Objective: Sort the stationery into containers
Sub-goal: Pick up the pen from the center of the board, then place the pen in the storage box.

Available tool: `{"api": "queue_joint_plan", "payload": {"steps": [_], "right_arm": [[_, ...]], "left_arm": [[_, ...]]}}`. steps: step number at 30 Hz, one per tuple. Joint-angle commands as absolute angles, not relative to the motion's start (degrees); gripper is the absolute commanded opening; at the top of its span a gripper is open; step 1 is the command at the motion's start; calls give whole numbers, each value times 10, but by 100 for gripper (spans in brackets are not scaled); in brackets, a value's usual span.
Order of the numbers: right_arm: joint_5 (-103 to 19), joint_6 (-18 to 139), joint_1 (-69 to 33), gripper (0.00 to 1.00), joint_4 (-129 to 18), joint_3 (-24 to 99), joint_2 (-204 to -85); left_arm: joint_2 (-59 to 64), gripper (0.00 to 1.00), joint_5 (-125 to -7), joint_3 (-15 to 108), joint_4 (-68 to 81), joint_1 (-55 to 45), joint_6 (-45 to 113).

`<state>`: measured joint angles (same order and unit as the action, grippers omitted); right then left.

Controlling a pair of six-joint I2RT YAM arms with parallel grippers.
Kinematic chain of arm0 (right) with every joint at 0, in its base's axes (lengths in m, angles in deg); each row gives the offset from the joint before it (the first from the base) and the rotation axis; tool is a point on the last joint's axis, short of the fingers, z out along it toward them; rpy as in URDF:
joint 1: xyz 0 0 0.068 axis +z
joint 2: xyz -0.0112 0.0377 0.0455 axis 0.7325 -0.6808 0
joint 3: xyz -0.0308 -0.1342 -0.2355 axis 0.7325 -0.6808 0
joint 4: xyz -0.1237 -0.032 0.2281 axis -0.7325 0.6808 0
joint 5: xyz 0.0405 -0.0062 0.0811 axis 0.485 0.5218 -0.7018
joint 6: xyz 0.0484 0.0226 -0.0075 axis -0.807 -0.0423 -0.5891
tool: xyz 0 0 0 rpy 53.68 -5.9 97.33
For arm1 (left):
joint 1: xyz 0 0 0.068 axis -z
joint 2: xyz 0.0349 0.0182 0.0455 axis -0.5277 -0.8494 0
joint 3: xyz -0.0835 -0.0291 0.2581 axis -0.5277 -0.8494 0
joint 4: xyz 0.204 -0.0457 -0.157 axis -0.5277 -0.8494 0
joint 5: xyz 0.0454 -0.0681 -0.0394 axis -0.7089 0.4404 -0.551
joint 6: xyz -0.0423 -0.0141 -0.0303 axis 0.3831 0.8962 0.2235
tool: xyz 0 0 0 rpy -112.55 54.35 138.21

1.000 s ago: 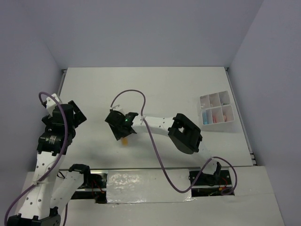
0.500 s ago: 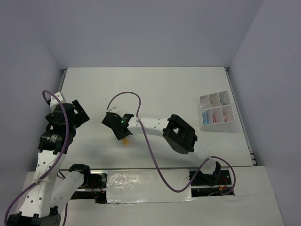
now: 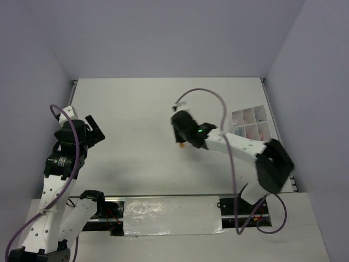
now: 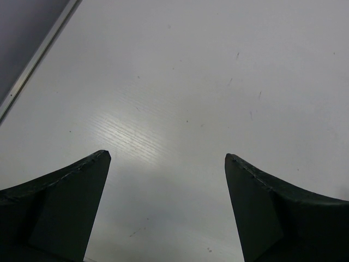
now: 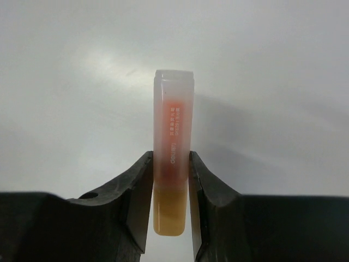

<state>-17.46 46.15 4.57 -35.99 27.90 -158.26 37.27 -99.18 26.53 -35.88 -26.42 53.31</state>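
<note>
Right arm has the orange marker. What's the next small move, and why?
Probably carry it to the robot's right, toward the white tray. The right gripper is shut on the orange marker over bare table, short of the tray.

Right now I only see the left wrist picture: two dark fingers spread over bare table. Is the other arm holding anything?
Observer: Yes. The right gripper is shut on an orange marker, pinched near its amber end.
Operator: Where is that happening?
Observer: Near the middle of the table, with the white tray off to the right by the edge.
Operator: Anything in the tray?
Observer: A pink item shows in a near compartment; the arm hides part of the tray.
</note>
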Motion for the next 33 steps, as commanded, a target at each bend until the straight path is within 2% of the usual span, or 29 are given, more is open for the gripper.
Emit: {"api": "queue_joint_plan", "payload": {"steps": [1,6,8,11,16,28,31,33], "right_arm": [[-75,463,-34,0,-382,188,-1405],[32,462,-200,0,-350,87,-1243],[38,469,-240,0,-348,79,-1223],[39,490,-292,0,-360,80,-1222],[11,520,-347,0,-382,100,-1291],[-2,536,-356,1,-455,27,-1269],[7,543,-356,3,-452,33,-1281],[10,541,-358,9,-446,39,-1294]], "left_arm": [[381,99,-978,260,-335,-264,515],[385,99,-961,257,-327,-262,510],[381,99,-960,258,-328,-262,509],[381,99,-957,258,-327,-261,507],[383,99,-950,257,-323,-259,504],[372,99,-931,254,-316,-256,497],[371,99,-928,254,-316,-256,497],[372,99,-928,253,-316,-256,495]]}}
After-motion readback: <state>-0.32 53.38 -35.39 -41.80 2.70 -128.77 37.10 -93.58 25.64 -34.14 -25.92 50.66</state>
